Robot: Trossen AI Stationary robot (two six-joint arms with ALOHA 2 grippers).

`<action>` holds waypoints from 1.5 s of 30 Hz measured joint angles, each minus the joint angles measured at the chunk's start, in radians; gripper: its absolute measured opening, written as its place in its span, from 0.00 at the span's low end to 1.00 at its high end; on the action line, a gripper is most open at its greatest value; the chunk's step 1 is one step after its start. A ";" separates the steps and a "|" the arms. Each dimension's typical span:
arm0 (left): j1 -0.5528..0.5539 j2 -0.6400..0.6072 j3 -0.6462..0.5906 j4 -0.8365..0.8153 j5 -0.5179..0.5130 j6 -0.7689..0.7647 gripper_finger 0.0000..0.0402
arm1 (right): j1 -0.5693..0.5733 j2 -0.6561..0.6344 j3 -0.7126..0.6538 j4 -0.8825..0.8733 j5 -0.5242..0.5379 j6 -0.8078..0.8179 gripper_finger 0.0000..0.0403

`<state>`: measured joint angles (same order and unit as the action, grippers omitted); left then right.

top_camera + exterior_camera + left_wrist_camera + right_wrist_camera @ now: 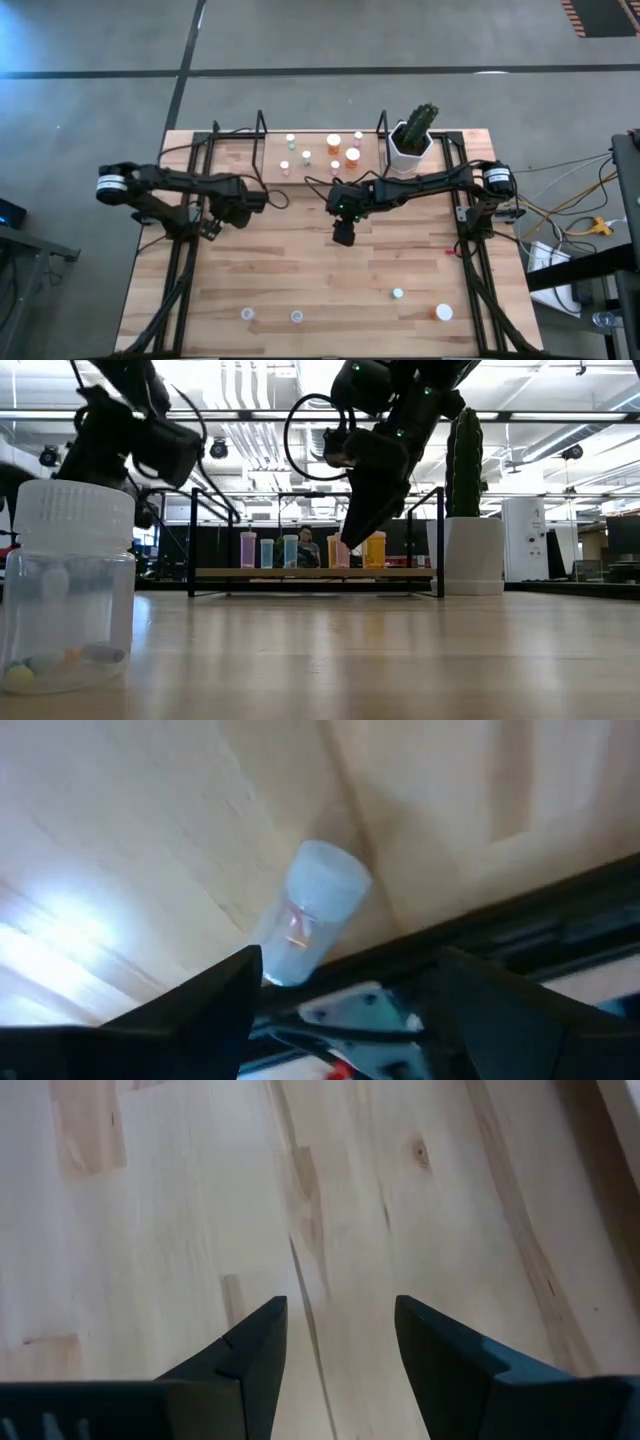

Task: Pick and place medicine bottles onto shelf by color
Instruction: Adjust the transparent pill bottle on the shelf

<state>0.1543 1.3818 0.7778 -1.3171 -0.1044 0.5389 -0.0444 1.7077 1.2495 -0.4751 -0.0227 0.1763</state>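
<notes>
The shelf (320,160) stood at the far edge of the tabletop (300,260), with about eight small white-capped bottles (333,142) on it: orange ones toward its right end, pinkish and greenish ones toward its left. Just beside its right end sat a white pot (408,155) holding a tall cactus (420,120).

The right tool (344,236) hung above bare wood near the tabletop's middle, in front of the shelf, its fingers (250,1355) parted and nothing between them. From table height that arm crossed in front of the shelf and hid part of the bottle row.

The left tool (210,228) hovered near the left edge, over its black frame. Its fingers (215,995) stood apart, and a clear white-capped bottle (310,910) lay on its side on the wood just beyond them; I could not tell whether they touched it.

Four more bottles waited along the near edge: two clear ones (247,314) toward the left, another clear one (398,293) and an orange one (443,313) toward the right. One clear bottle (65,590) loomed so close to the low camera that its contents blurred.
</notes>
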 joint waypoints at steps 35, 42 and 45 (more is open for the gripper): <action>0.000 -0.131 -0.012 0.494 0.211 -0.377 0.35 | 0.000 -0.193 0.000 0.023 -0.003 0.022 0.44; 0.001 -0.263 -0.019 0.932 0.206 -0.572 0.35 | -0.013 -0.207 -0.032 0.267 -0.005 0.095 0.44; 0.001 -0.269 -0.021 1.090 0.180 -0.615 0.35 | -0.033 -0.201 -0.027 0.364 -0.007 0.152 0.48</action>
<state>0.1551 1.1130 0.7573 -0.2270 0.0751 -0.0765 -0.0775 1.5070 1.2226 -0.1111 -0.0299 0.3285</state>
